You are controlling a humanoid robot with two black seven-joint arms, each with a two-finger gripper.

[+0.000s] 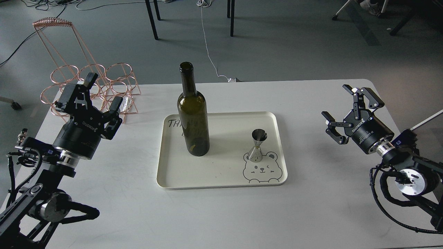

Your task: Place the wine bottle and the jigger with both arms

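Note:
The dark green wine bottle (193, 114) stands upright on the left half of a cream tray (221, 173). On the tray's right half the small silver jigger (258, 145) stands upright beside a printed bear face. My left gripper (104, 91) hovers over the table's left side, well left of the bottle, open and empty. My right gripper (341, 103) is far right of the tray, open too, with nothing between its fingers.
A copper wire bottle rack (91, 83) stands at the table's back left, just behind my left gripper. The white table (221, 214) ends close behind the tray. Chair legs and cables lie on the floor beyond.

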